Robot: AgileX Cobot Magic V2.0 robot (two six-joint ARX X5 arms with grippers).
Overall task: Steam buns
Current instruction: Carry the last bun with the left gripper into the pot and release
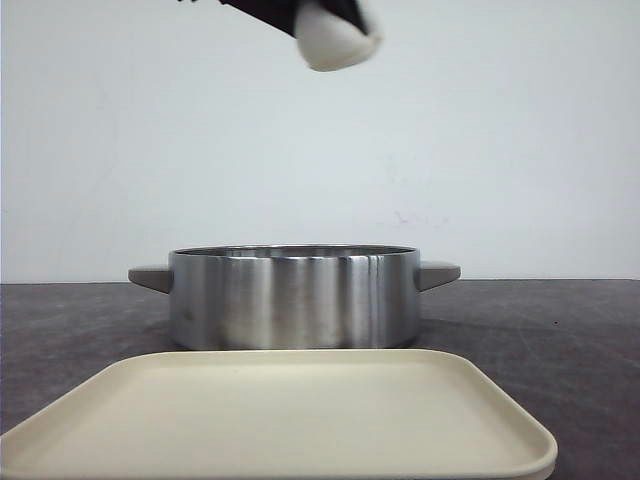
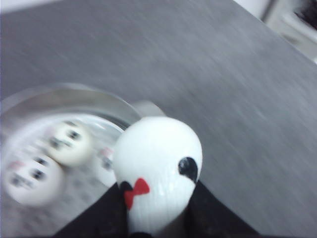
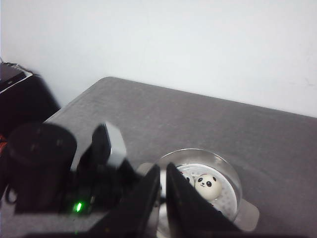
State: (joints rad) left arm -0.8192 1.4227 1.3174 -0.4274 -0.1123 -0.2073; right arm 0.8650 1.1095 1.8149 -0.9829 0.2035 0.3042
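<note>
The bun (image 2: 157,171) I hold is glossy white, with 1 black oval eye and a small red bow mark. My left gripper (image 2: 157,218) is black. The buns (image 2: 47,161) in the pot are white with black panda faces. The pot (image 1: 293,298) is shiny silver with grey handles. The tray (image 1: 275,420) is cream, the table (image 1: 560,330) dark grey.

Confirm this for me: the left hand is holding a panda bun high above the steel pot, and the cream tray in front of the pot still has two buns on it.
Not quite. The left hand does hold a panda bun high above the steel pot, but the cream tray is bare in the front view. The other buns sit inside the pot, as the left wrist view shows.
</note>
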